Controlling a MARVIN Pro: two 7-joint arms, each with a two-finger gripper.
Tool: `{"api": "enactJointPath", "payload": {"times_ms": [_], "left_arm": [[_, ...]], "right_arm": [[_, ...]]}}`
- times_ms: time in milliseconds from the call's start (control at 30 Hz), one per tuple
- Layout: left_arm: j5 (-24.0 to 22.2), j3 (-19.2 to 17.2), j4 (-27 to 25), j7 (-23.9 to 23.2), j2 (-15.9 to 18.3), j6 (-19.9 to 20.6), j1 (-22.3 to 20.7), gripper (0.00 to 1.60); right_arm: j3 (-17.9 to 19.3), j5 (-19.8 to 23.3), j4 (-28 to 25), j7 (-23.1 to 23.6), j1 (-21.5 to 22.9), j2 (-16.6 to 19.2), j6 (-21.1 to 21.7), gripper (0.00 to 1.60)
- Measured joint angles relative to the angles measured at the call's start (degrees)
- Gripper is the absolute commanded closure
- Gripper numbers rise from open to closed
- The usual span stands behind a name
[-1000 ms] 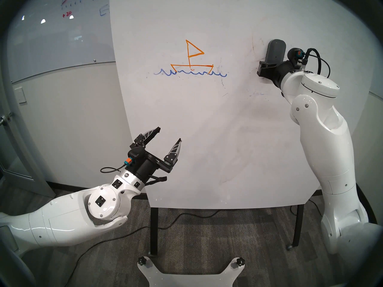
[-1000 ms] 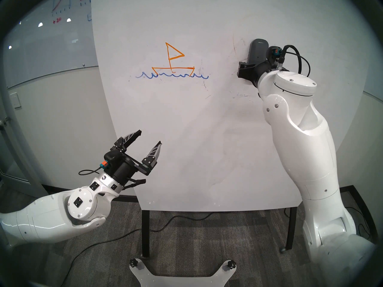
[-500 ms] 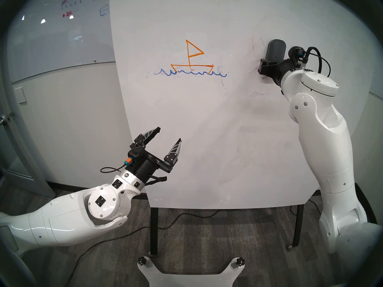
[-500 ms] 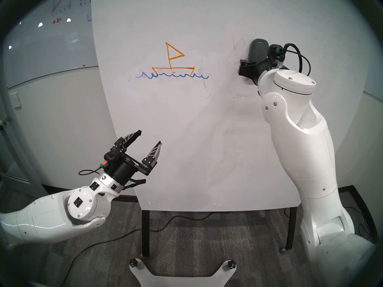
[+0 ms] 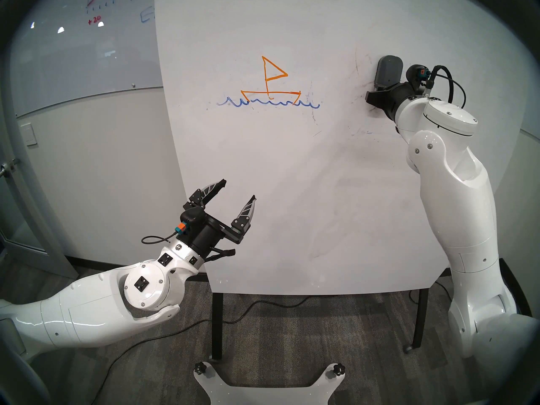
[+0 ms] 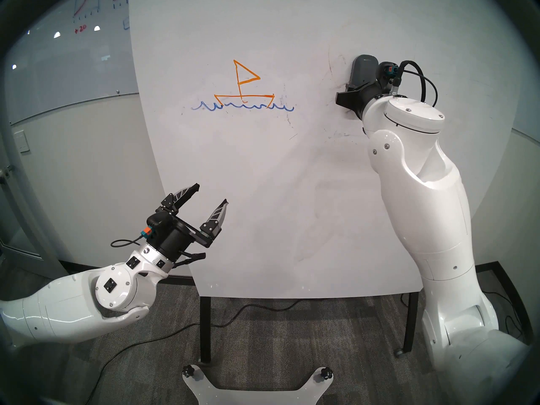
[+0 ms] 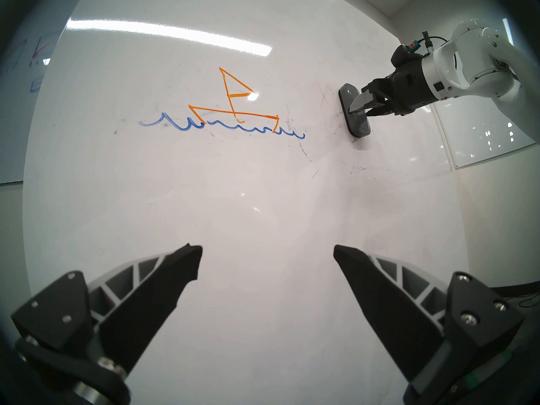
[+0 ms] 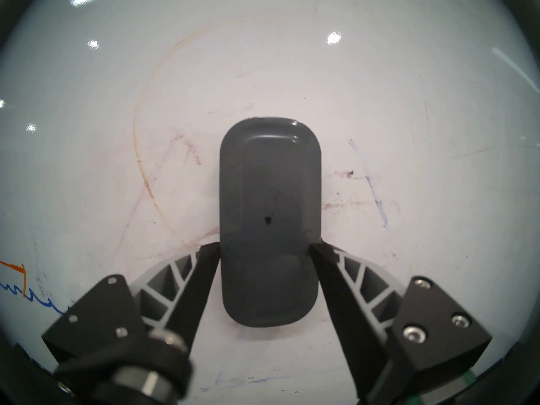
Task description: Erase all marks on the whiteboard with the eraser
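Both head views look from above and behind the arms, straight at the whiteboard (image 5: 292,191), nearly the same picture, taking in both arms and the floor. The left wrist view looks up the board from low and well back, past its own open left pincer (image 7: 267,258), and shares the boat drawing (image 7: 230,109) and the right pincer (image 7: 361,110) with the head views. The right wrist view sits close to the board, facing it squarely, the eraser (image 8: 270,214) between its fingertips
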Motion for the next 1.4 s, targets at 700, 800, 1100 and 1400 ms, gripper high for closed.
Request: {"api": "enactJointPath", "payload": {"times_ms": [700,800,1100,1400], "left_arm": [[-0.01,0.05,0.0,0.02,0.02,0.0,-0.05,0.0],[-0.01,0.06,0.0,0.02,0.02,0.0,-0.05,0.0],[-0.01,0.08,0.0,0.03,0.03,0.0,-0.07,0.0],[-0.02,0.11,0.0,0.04,0.03,0.0,-0.09,0.0]], "right_arm": [[0.09,-1.01,2.1,1.33,0.1,-0.68,-0.3,1.6],[0.09,-1.13,2.06,1.31,0.08,-0.85,-0.29,1.6],[0.13,-1.59,2.11,0.96,0.01,-1.42,-0.29,1.6],[0.13,-2.05,1.59,0.52,-0.42,-1.81,-0.33,1.6]]}}
